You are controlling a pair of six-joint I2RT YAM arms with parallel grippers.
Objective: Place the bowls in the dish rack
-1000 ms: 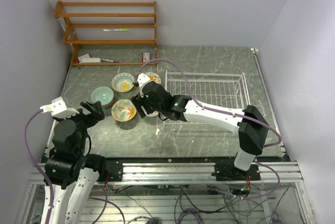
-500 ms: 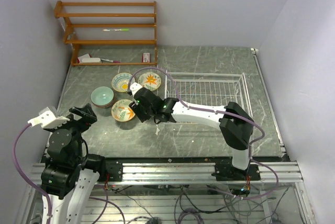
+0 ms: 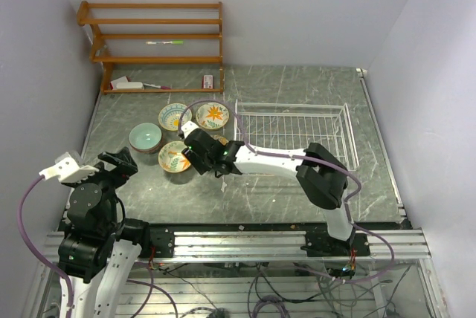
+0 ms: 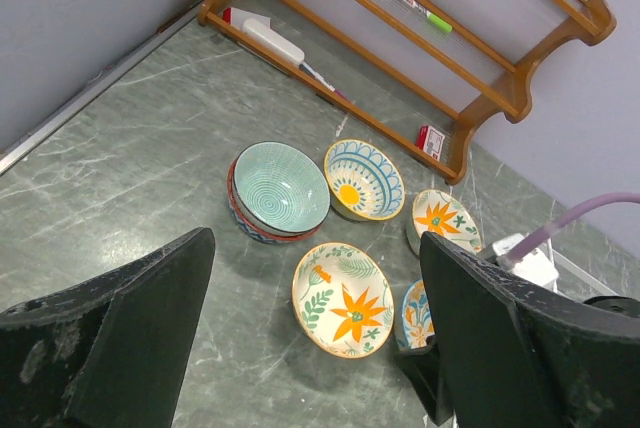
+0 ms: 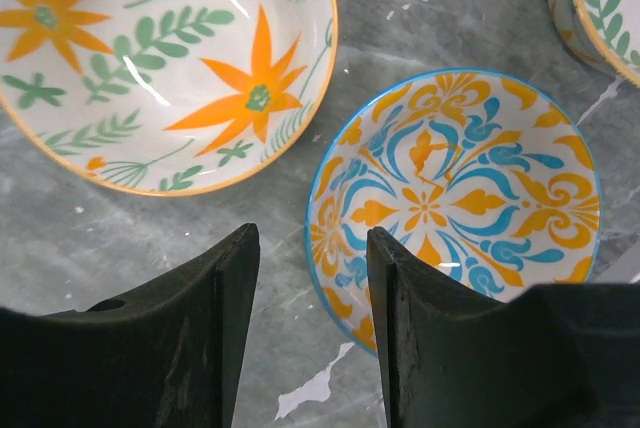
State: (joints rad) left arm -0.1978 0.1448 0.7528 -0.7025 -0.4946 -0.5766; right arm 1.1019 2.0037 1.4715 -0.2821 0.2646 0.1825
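Note:
Several bowls lie left of the white wire dish rack (image 3: 291, 105), which holds nothing. A pale teal bowl (image 4: 280, 186) sits nested in a reddish-brown one. Beside it are a blue-and-yellow bowl (image 4: 364, 179), an orange-flower bowl (image 4: 444, 219) and a leaf-and-flower bowl (image 4: 345, 298). My right gripper (image 5: 312, 233) is open and straddles the near rim of a blue-and-orange bowl (image 5: 480, 188). One finger is outside the rim and the other is over the inside. In the top view this gripper (image 3: 196, 156) hides that bowl. My left gripper (image 4: 318, 240) hangs wide open, high above the bowls.
A brown wooden shelf unit (image 3: 152, 43) stands at the back left with a marker (image 3: 164, 41) and small items on it. Walls close in on the left and the back. The rack sits near the table's right edge.
My right arm has moved down onto the bowls, and its jaws have narrowed around the blue-and-orange bowl's rim. My left arm pulled back toward its base and has held still since.

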